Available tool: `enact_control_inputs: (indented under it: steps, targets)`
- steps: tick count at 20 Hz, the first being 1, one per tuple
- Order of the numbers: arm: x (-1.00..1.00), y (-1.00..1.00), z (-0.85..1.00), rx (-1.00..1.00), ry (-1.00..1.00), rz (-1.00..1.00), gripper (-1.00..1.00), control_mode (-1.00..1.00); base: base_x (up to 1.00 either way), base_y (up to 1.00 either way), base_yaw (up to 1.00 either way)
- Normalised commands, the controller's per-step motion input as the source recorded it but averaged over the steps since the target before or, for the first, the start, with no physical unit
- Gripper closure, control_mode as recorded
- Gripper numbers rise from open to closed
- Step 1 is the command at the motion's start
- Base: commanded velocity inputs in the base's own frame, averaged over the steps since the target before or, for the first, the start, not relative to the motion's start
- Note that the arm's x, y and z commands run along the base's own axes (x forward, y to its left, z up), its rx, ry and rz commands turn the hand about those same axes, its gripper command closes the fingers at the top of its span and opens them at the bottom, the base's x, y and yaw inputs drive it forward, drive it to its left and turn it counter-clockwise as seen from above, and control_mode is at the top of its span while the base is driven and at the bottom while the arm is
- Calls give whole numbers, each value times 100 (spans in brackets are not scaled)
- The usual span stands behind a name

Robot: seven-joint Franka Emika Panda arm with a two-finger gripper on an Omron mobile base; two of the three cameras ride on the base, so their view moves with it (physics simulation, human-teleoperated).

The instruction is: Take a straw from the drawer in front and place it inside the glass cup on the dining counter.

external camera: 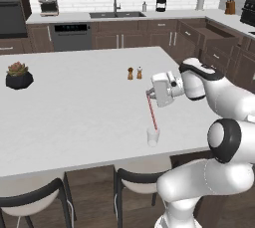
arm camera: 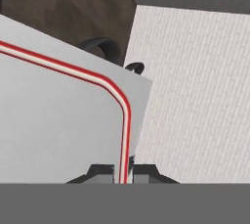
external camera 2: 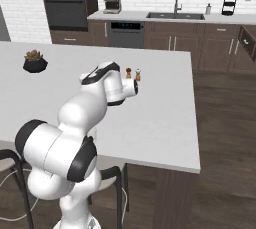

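I'm on the placing step: the straw (external camera: 151, 111) slants down from my claw (external camera: 149, 94) and its lower end seems to be only at the rim of the glass cup (external camera: 153, 136), which stands near the front edge of the white bench (external camera: 74, 117). In the hand view my fingertips (arm camera: 103, 171) are pinched tight on the straw's bent end, jaws nearly together. Next, I reckon: bring the tip truly inside the rim, then let go gently and lift straight off without tipping the cup.

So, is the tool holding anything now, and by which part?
Yes. The tool is shut on the straw, gripping its upper end; the lower end is not yet in the glass cup.
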Motion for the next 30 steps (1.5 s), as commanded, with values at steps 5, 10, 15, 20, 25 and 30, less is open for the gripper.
enact_control_inputs:
  steps: [5,10,15,20,25,30]
  targets:
    - [-26,-4,-2,0,-46,6,100,-100,0,0,0]
    - [-47,-20,0,7,-40,0,100,-100,0,0,0]
    - [-10,-32,-11,20,-29,0,100,-100,0,0,0]
    - [1,-37,-57,15,-17,0,100,-100,0,0,0]
    - [8,-26,-68,0,-14,1,100,-100,0,0,0]
    - [10,-14,-32,3,-28,3,100,-100,0,0,0]
